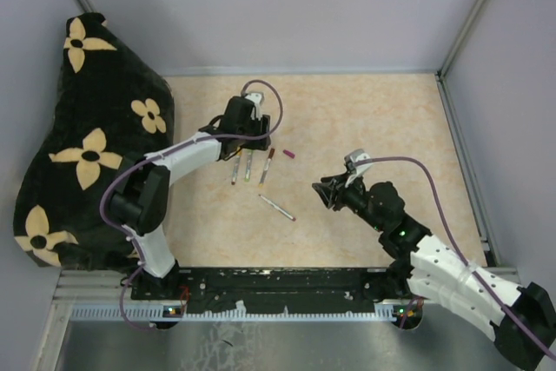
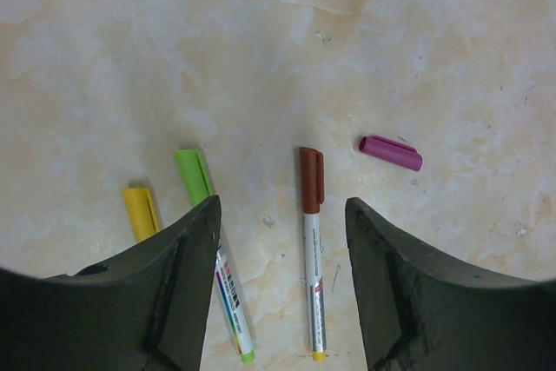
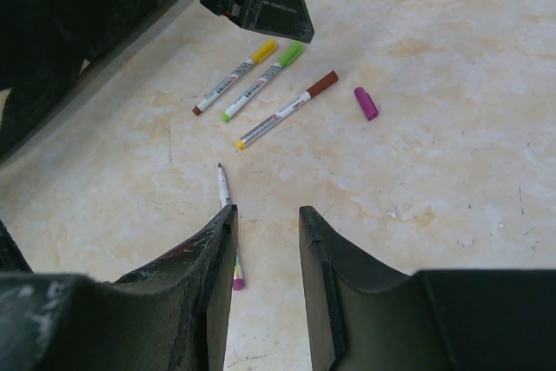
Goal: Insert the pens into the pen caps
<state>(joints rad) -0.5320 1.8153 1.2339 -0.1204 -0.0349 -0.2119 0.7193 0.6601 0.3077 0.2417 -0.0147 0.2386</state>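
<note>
Beige marbled table top (image 1: 365, 119) carries four pens and one loose cap, seen from above with both arms reaching in from the near edge. Three pens lie side by side below the left gripper (image 1: 245, 138): the yellow-capped pen (image 3: 228, 86), the green-capped pen (image 3: 261, 80) and the brown-capped pen (image 3: 287, 109), each already wearing its cap. In the left wrist view the yellow cap (image 2: 141, 213), the green cap (image 2: 193, 176) and the brown cap (image 2: 311, 180) point away from the camera, and the shafts of the green and brown pens run down between the two dark fingers (image 2: 187, 284). Those jaws stand apart over the pens and hold nothing; the green-capped pen passes just beside the left finger, and whether it touches cannot be told.

The magenta cap (image 2: 391, 152) lies alone on the table, to the right of the brown cap and apart from it. The fourth pen (image 1: 277, 208), uncapped, lies separate from the other three, nearer the arm bases, with its bare tip (image 3: 220, 167) turned toward them and a magenta end (image 3: 238, 282) toward the right gripper (image 3: 265, 241). The right gripper hovers above the table with its jaws partly apart and nothing between them; the uncapped pen's near end sits just beside its left finger.

A black cushion with cream flowers (image 1: 87, 136) fills the left side of the overhead view.
</note>
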